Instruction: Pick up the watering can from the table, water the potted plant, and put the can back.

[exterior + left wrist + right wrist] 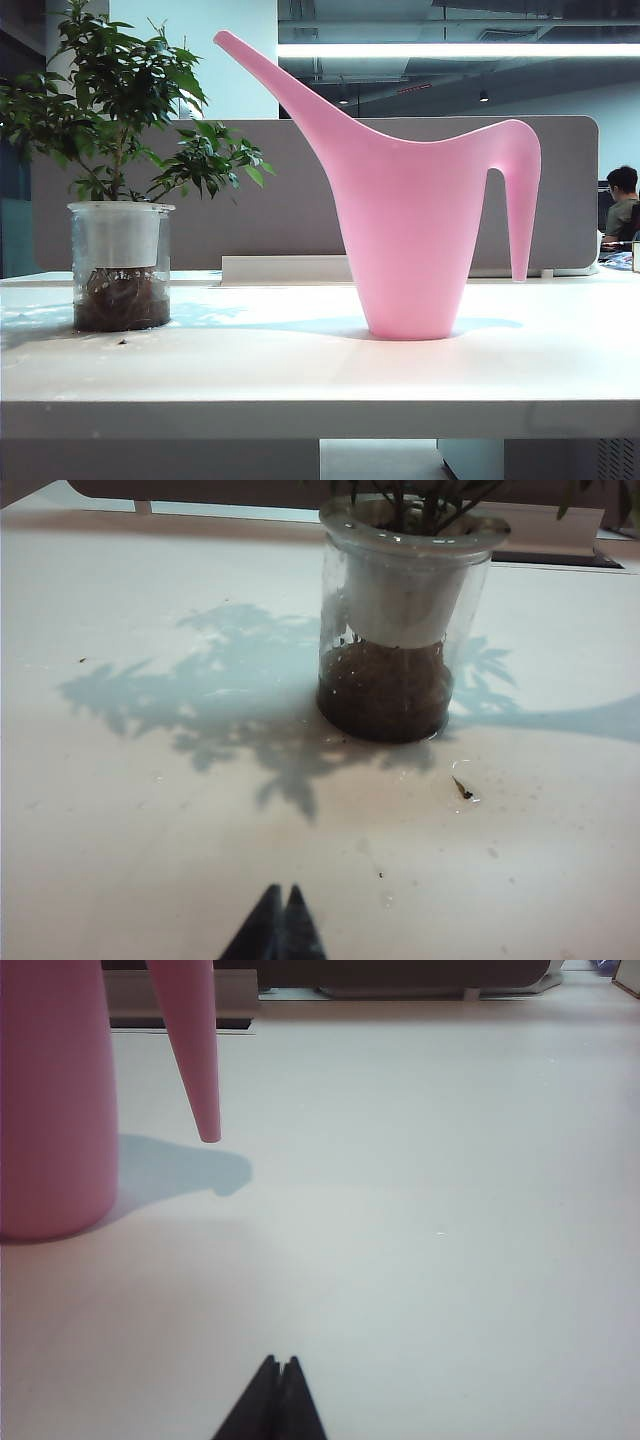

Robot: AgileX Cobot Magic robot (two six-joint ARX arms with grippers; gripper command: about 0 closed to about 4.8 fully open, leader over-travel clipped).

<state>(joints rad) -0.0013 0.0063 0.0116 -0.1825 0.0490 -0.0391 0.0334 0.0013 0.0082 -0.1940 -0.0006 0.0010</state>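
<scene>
Both grippers, the left gripper point(281, 920) and the right gripper point(279, 1397), hover low over the near table point(300, 375) with fingertips pressed together, holding nothing, so the can looks either not yet lifted or already returned. Upright right of centre stands the watering can point(415, 220), smooth pink, cone-bodied, its long spout slanting toward the potted plant point(120, 200) at far left, well apart.

Bright overhead light strip point(450, 49) glares; the potted plant point(400, 630) throws a soft bluish leaf shadow across the table point(150, 830). Wrist views look slightly hazy.
</scene>
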